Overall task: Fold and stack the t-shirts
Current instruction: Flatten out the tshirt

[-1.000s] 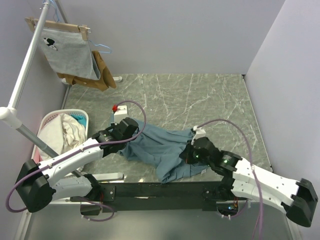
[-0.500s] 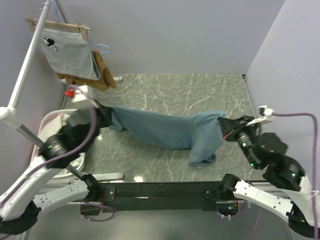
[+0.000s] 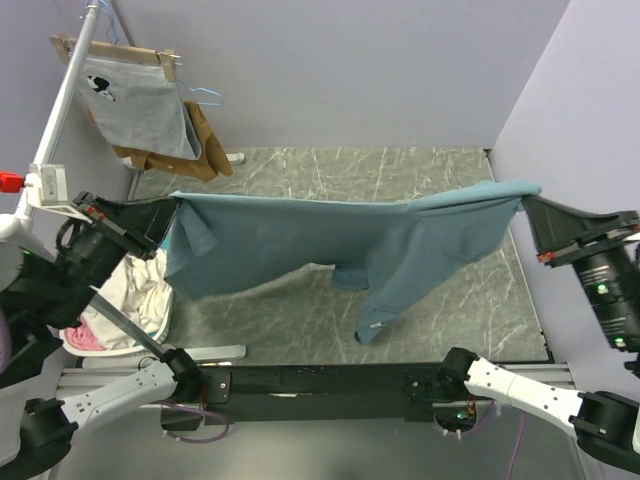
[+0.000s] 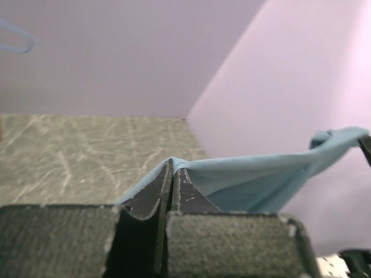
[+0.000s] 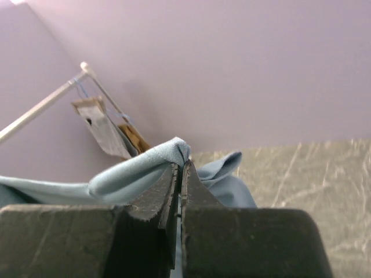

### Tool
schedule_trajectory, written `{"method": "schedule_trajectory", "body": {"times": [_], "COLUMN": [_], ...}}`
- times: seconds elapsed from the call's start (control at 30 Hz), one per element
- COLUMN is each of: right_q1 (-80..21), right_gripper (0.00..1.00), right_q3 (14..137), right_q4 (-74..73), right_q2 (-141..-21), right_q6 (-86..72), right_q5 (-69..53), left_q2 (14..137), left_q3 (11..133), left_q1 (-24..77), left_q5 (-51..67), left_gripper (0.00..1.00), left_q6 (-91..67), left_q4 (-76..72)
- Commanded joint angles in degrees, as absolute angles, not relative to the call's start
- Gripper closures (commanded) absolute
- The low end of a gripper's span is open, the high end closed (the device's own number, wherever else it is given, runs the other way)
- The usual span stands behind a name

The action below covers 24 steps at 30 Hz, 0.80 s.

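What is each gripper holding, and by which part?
Both pinch the teal t-shirt, stretched between them: left gripper at one end's edge, right gripper at the opposite end.

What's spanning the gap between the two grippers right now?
The teal t-shirt, stretched in the air from left gripper to right gripper; top view shows it.

The right tool [image 5: 181, 165] has its dark jaws pressed together on a fold of the teal-blue t-shirt [image 5: 133, 174], whose cloth stretches away to the left. Behind it, a grey shirt [image 5: 104, 127] and a brown garment [image 5: 134, 139] hang from a rail [image 5: 40, 113] above the marbled worktop [image 5: 313, 168].
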<state>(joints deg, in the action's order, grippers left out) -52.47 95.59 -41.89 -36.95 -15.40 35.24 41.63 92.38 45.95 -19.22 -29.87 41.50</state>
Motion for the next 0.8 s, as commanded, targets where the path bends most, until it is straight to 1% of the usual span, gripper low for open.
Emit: {"method": "schedule_trajectory", "body": {"times": [0.0,0.03,0.13,0.27,0.3,0.37,0.4,0.43,0.47,0.5,0.53,0.57,0.6,0.63,0.67,0.7,0.77], "right_q1": [-52.2,-52.1,-52.2,-52.1,-52.1,-52.0,-50.6,-48.7,-46.2,-42.3,-35.8,-32.4,-29.5,-24.0,-21.7,-19.8,-15.1], "right_gripper": [1.0,1.0,1.0,1.0,1.0,1.0,1.0,1.0,1.0,1.0,1.0,1.0,1.0,1.0,1.0,1.0,1.0], "right_q3": [103.2,105.6,108.0,108.0,107.8,106.4,103.9,102.0,100.0,97.9,93.2,90.7,85.9,84.0,82.4,79.5,77.6], "right_q4": [-38.5,-38.5,-37.1,-31.0,-30.3,-30.4,-30.7,-30.8,-31.6,-32.1,-32.1,-30.9,-30.2,-29.3,-28.0,-26.9,-22.8], "right_q2": [-42.2,-44.5,-48.4,-52.5,-53.3,-55.9,-56.6,-57.4,-57.7,-58.1,-59.1,-59.9,-61.1,-64.0,-65.7,-67.5,-73.0], "right_q6": [-7.1,-6.2,-2.7,3.7,5.7,6.2,4.5,3.3,1.5,-3.2,-5.1,-6.7,-8.9,-10.4,-11.7,-13.8,-15.4], "right_q5": [35.3,36.6,40.2,50.9,52.3,54.2,53.7,52.6,50.3,42.8,39.7,36.1,30.1,26.8,24.2,19.0,14.9], "left_q2": [45.5,47.3,49.8,53.6,56.0,58.6,60.8,61.7,62.5,63.8,64.3,64.9,65.9,66.6,67.2,68.7,70.4], "left_q3": [99.5,100.4,103.0,103.7,103.7,101.4,99.8,97.9,93.6,91.3,89.4,85.4,83.4,81.8,78.7,76.9,72.6], "left_q1": [45.8,45.8,45.8,45.7,45.8,45.8,45.7,45.7,45.7,45.4,44.0,43.2,40.2,38.1,36.1,32.5,29.5], "left_q5": [-9.7,-9.4,-13.3,-23.4,-27.0,-30.3,-33.9,-36.1,-38.0,-40.0,-40.3,-40.7,-40.5,-39.0,-38.3,-37.5,-36.0], "left_gripper": [0.98,0.98,0.97,0.94,0.95,0.96,0.99,0.99,0.99,0.99,0.99,0.99,0.99,0.99,0.99,0.99,0.99], "left_q6": [-28.1,-28.0,-27.4,-25.9,-25.8,-25.8,-25.9,-27.0,-27.5,-27.9,-28.9,-29.5,-29.7,-30.8,-31.1,-30.8,-29.3], "left_q4": [39.4,39.6,40.5,40.7,41.7,41.9,41.1,40.3,38.9,37.5,35.2,33.8,32.3,30.3,28.9,26.8,20.8]}}
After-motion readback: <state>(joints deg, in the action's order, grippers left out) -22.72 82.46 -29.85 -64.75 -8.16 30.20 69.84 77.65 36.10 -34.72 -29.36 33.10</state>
